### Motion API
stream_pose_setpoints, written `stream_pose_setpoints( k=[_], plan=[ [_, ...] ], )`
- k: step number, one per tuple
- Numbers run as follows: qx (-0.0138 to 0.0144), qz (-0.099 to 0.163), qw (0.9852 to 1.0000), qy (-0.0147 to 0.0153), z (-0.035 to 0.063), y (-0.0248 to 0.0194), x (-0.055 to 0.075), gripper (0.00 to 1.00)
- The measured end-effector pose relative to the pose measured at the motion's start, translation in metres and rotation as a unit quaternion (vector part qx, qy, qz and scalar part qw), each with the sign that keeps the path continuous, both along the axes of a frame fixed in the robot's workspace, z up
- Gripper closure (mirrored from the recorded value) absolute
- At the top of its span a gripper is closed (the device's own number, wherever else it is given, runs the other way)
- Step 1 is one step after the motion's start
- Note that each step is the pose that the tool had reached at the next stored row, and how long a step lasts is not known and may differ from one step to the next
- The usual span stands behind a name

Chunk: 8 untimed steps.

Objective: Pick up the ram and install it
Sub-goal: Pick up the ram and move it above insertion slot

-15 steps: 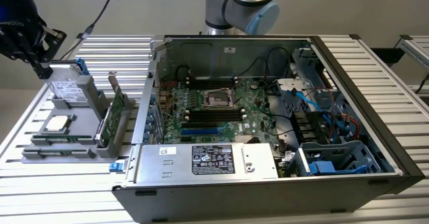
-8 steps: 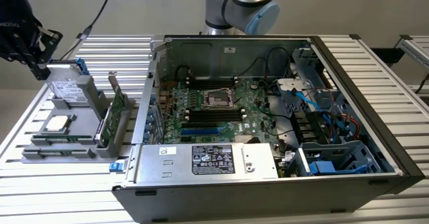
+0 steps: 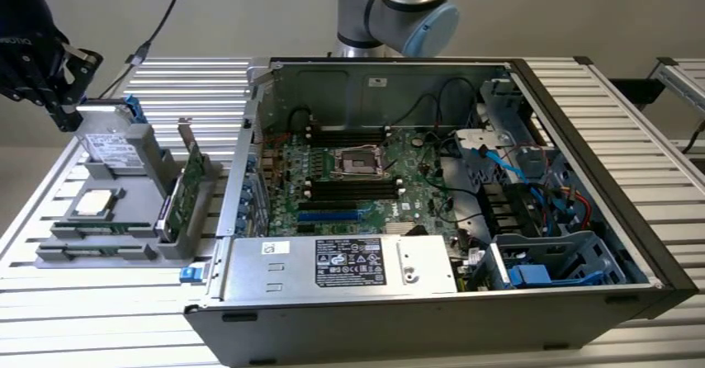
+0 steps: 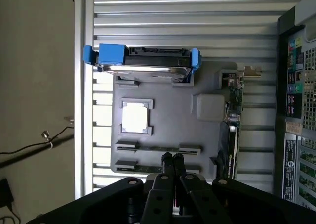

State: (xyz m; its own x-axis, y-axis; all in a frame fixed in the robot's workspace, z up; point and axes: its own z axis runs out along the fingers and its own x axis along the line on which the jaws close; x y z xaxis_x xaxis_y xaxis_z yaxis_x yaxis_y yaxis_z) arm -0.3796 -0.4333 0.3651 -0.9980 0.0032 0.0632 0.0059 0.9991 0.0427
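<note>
gripper (image 4: 173, 157): fingers pressed together, pinching nothing; i have it well above the tray (image 4: 173, 127), touching no part
ram (image 4: 148, 168): thin green stick on edge in a narrow tray slot, just past the fingertips in the wrist view; not lifted, not in the pc; i reckon the slot holds it upright for a grab from above
other parts: cpu (image 4: 136, 119) flat in its pocket; hdd (image 4: 143, 61) w/ blue rails; expansion card (image 4: 233, 110) standing on edge nearest the case
case (image 3: 418, 335): on its side, lid off, so the mobo (image 3: 342, 178) faces up & its black slots are reachable
surface: slatted metal table (image 3: 99, 318); tray beside the case
room: plain beige wall (image 3: 220, 13); cable (image 4: 29, 147) trailing off the table edge
</note>
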Motion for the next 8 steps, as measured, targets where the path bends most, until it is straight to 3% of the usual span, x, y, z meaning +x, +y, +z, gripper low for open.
stream_pose_setpoints(
  k=[6,8],
  plan=[
    [0.0,0.0,1.0,0.0,0.0001,0.0,-0.001,0.9],
    [0.0,0.001,1.0,-0.0014,0.0,-0.0004,-0.0034,0.9]
  ],
)
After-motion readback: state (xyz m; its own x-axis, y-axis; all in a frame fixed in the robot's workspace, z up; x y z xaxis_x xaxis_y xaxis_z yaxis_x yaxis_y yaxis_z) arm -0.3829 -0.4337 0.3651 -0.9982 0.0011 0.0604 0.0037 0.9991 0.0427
